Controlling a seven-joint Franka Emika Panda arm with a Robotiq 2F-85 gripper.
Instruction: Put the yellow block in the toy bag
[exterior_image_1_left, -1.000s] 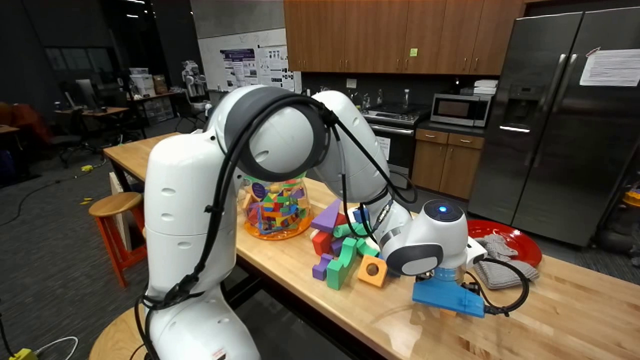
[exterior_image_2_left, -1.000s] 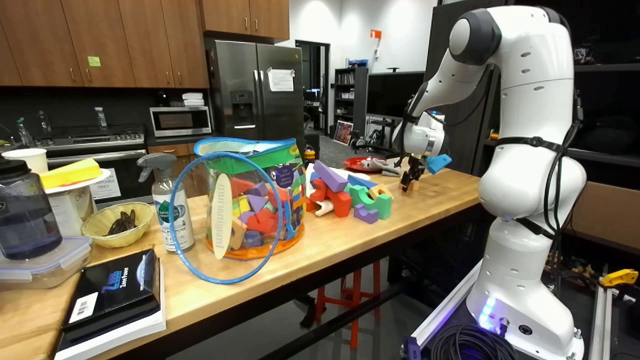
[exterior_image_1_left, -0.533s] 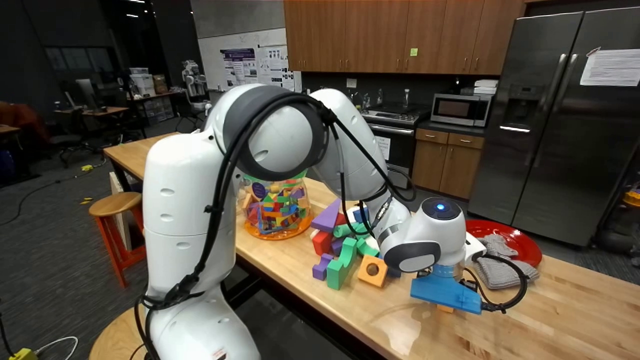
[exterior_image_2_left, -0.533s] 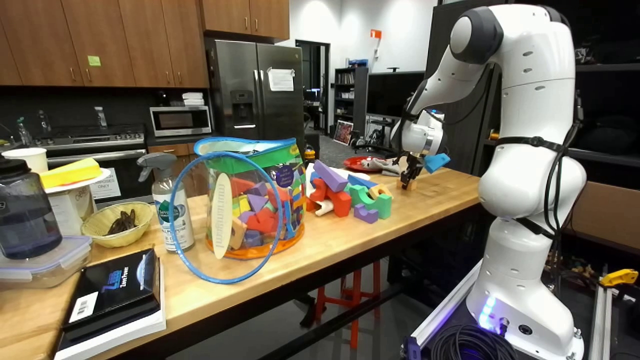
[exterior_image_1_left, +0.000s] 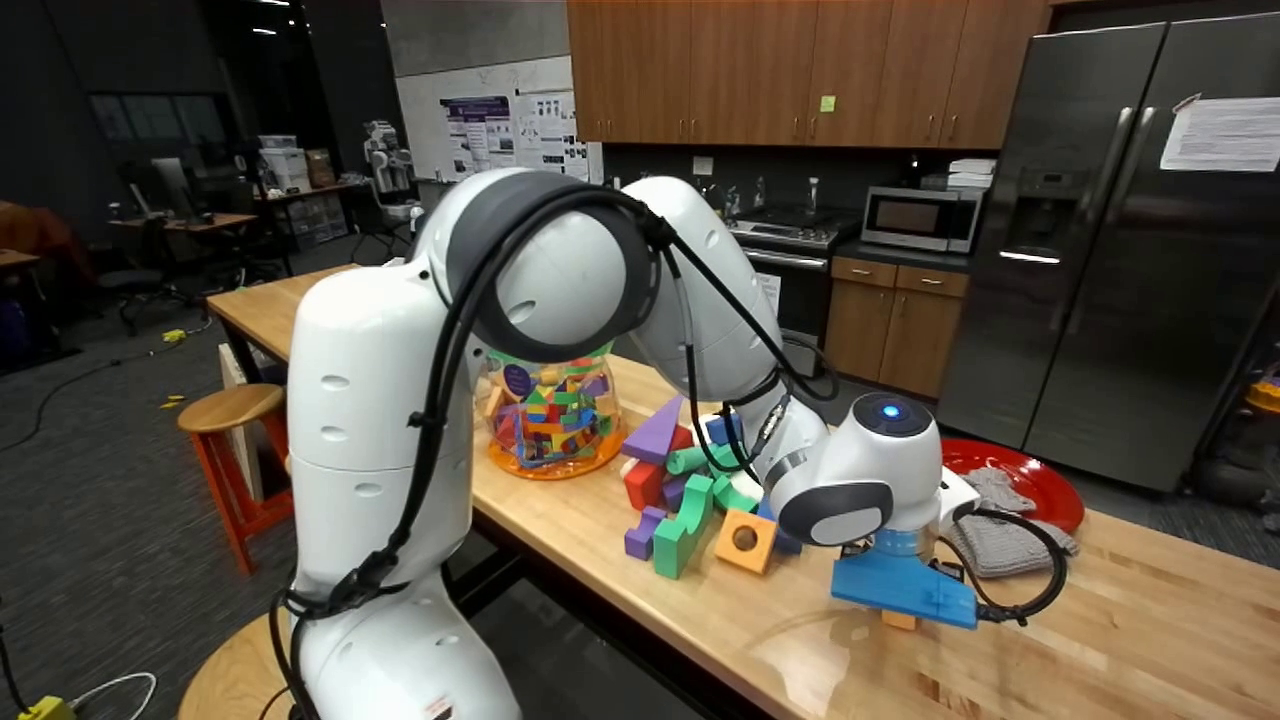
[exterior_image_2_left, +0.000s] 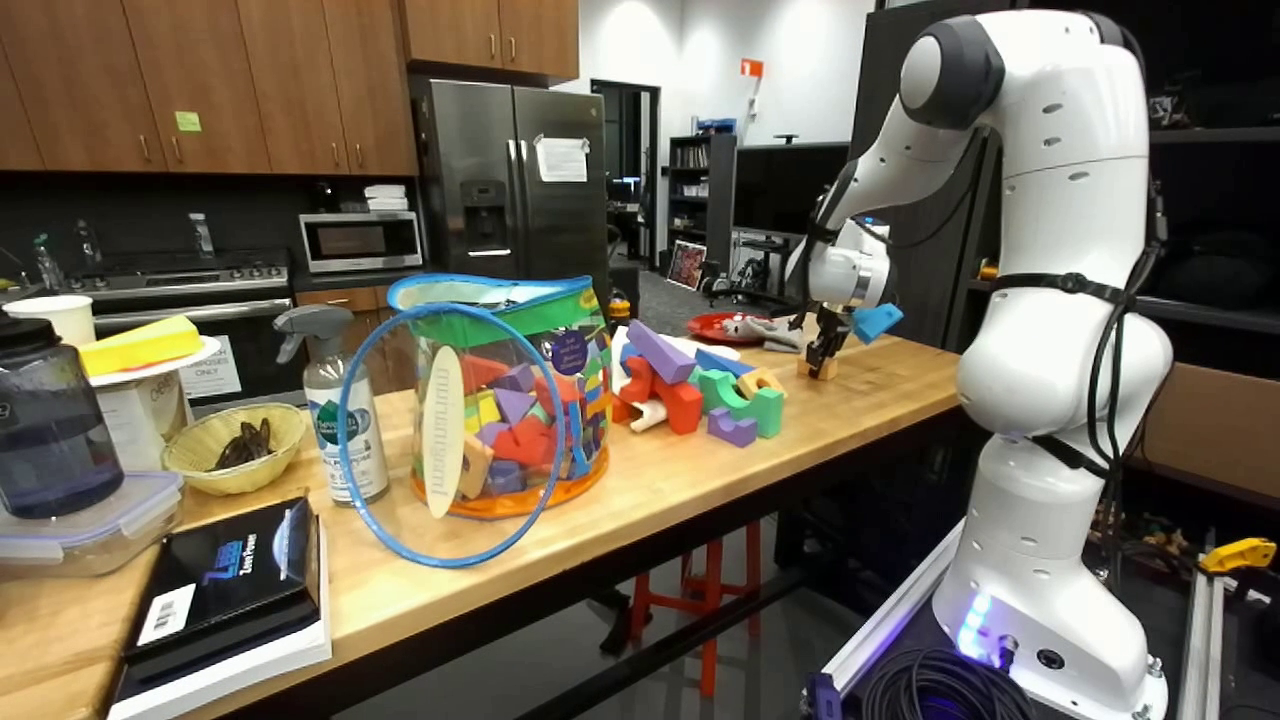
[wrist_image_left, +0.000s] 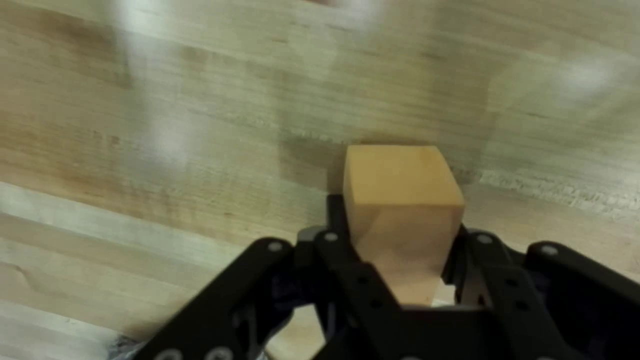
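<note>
The yellow block (wrist_image_left: 405, 177), a small orange-yellow cube, sits between the black fingers of my gripper (wrist_image_left: 395, 235) in the wrist view. Both pads press against its sides, so the gripper is shut on it. In an exterior view part of the block (exterior_image_1_left: 898, 620) peeks out under the blue mount, which hides the fingers. It is at or just above the tabletop; which, I cannot tell. Far from the gripper, past the loose blocks, stands the toy bag (exterior_image_2_left: 443, 430), clear and full of coloured pieces. Its blue-rimmed lid (exterior_image_2_left: 352, 480) hangs down at the front.
A pile of loose blocks, including a green one (exterior_image_1_left: 680, 540) and an orange one with a hole (exterior_image_1_left: 737, 560), lies between gripper and bag. Grey cloth (exterior_image_1_left: 1010, 548) and a red bowl (exterior_image_1_left: 1062, 495) are beside the hand. A spray bottle (exterior_image_2_left: 340, 420) stands by the bag.
The gripper has gone from open to shut on the yellow block. In the last half second the hand and the block shifted a little sideways.
</note>
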